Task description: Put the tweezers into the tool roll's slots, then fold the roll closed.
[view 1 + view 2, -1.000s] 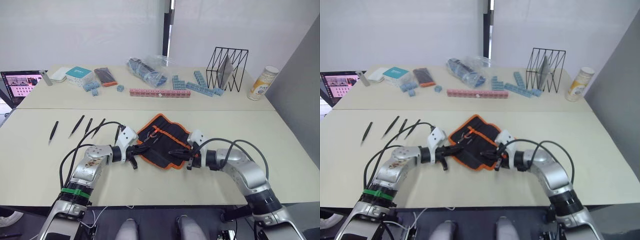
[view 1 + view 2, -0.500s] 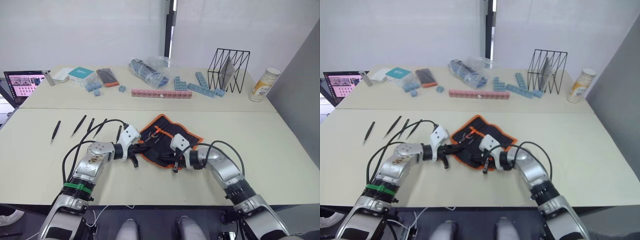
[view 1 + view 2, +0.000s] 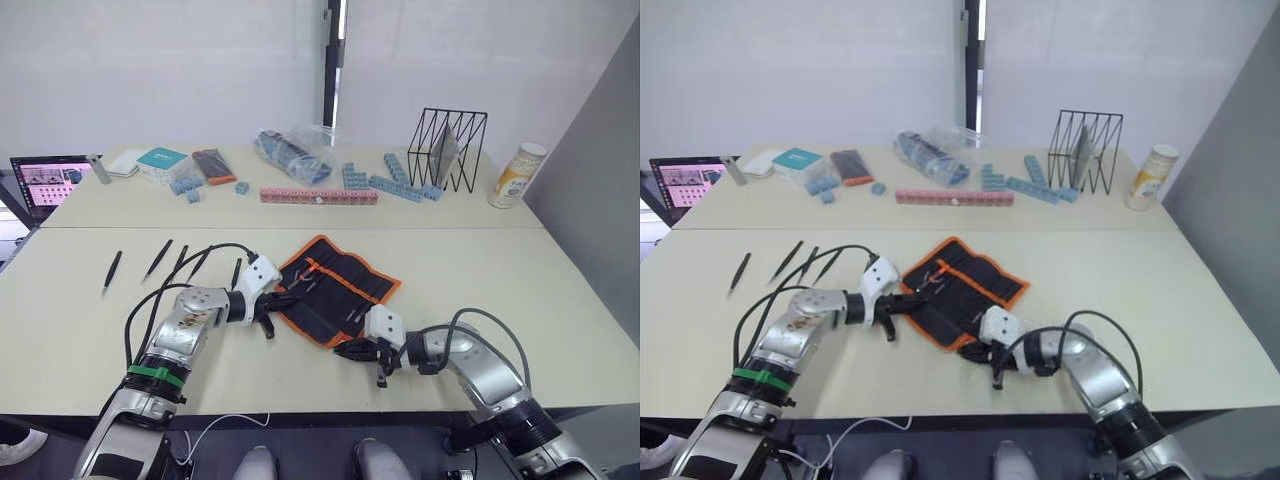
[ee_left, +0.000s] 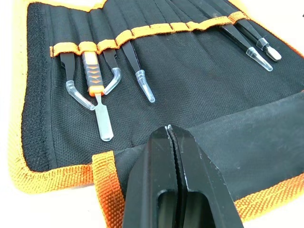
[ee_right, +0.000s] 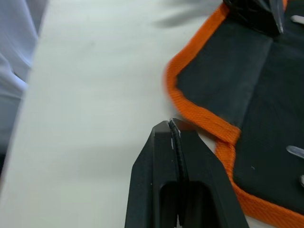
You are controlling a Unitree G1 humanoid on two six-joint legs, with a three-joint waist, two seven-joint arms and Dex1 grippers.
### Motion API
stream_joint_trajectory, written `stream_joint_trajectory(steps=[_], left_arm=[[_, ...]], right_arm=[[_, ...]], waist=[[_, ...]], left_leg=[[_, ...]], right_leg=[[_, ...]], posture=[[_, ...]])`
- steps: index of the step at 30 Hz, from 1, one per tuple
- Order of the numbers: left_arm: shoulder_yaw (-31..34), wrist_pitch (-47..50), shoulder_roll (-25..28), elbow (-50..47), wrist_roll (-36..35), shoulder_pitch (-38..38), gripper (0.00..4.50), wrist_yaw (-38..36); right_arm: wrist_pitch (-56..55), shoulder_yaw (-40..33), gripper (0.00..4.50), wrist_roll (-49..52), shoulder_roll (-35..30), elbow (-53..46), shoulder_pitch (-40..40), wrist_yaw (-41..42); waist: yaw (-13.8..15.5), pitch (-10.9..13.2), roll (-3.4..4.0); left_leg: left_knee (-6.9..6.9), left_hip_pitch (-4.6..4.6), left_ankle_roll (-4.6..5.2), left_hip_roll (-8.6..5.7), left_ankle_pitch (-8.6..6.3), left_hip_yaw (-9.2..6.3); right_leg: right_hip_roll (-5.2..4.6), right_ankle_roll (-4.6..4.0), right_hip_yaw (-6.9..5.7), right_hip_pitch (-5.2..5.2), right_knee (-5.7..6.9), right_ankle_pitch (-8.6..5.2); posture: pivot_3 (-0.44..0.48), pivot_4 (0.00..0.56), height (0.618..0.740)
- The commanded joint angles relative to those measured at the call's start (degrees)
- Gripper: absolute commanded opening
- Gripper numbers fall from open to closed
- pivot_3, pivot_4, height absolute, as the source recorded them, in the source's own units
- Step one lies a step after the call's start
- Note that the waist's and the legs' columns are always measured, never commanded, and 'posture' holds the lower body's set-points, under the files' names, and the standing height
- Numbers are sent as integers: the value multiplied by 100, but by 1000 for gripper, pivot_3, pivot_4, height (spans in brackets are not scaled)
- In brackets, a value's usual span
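Note:
The tool roll [image 3: 336,286] lies open in the middle of the table, black with orange trim. Some capped tweezers [image 4: 137,68] and an orange-handled tool sit in its slots [image 4: 142,33]. Several loose black tweezers [image 3: 157,258] lie on the table to the roll's left. My left gripper [image 3: 280,300] is shut, with its tips on the edge of the roll's lower flap [image 4: 228,142] at the roll's left end. My right gripper [image 3: 347,350] is shut on nothing. It is moving just above the bare table just off the roll's near orange corner [image 5: 202,121].
Along the back of the table stand a black wire rack [image 3: 446,150], a can [image 3: 509,176], a pink brick row [image 3: 318,196], blue bricks [image 3: 400,185] and a plastic bag [image 3: 290,150]. A laptop [image 3: 45,182] stands far left. The table's near edge [image 3: 300,405] is close behind my right gripper.
My right gripper has drawn back off the roll's near edge towards the table's front. The left gripper has stayed at the roll's left end. The camera has shifted slightly.

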Motion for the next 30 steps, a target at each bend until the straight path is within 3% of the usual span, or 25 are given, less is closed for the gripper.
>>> stream_joint_trajectory(steps=[1,10,19,30], left_arm=[[-100,38,66,148,160,95,40,-70],[-66,69,137,-20,169,140,40,-109],[49,-10,134,-93,151,173,40,6],[-71,-78,73,49,270,195,40,58]], right_arm=[[364,-201,0,273,204,-231,-560,-30],[27,-88,0,-17,980,1103,-1364,-100],[-423,216,0,-505,1472,2225,-1299,-183],[-219,731,0,-716,1087,1552,-162,298]], waist=[[-3,1,1],[24,1,2],[21,1,2],[24,-6,4]], left_leg=[[0,0,0,0,0,0],[-7,-21,28,-1,17,-1],[-7,-73,30,1,18,-5],[-8,-65,29,0,17,-6]], right_leg=[[0,0,0,0,0,0],[0,3,0,-16,-2,2],[13,39,7,-86,30,28],[19,13,24,-75,27,13]], posture=[[0,150,737],[0,150,737],[0,150,737],[0,150,737]])
